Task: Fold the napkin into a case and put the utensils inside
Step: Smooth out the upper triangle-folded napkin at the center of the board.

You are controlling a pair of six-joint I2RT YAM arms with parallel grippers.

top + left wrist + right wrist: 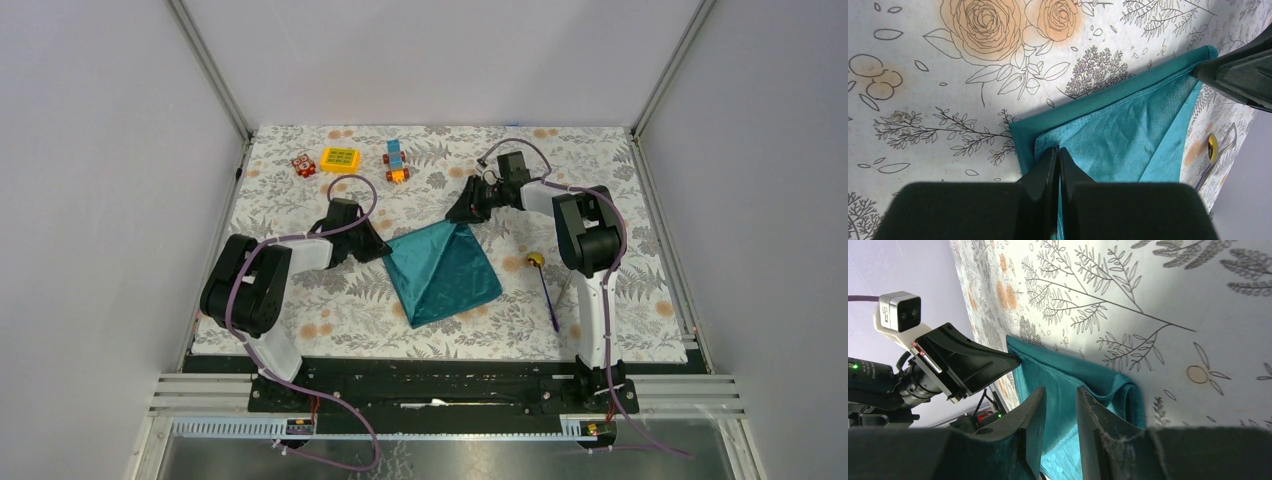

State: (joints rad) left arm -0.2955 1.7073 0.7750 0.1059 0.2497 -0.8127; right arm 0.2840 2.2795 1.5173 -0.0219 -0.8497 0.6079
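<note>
- Left hand (pixel 1056 152) is clamped tight on the napkin (pixel 445 275), pinching the corner nearest its own arm. The rest of the cloth spreads away ahead of its fingertips.
- Right hand (pixel 1060 391) hovers at the next corner along, fingers a narrow gap apart with teal showing between them. That reads as no real grip.
- 1 folded edge runs straight from hand to hand, and that line is what any next fold turns on.
- The purple-handled spoon (pixel 546 288) lies past the napkin from the left hand, close beside the right arm. The right hand looks nearer to fetch it.
- There's open worktop (pixel 330 310) on the near side of both hands, and the toy blocks (pixel 397 160) sit well apart behind them.
</note>
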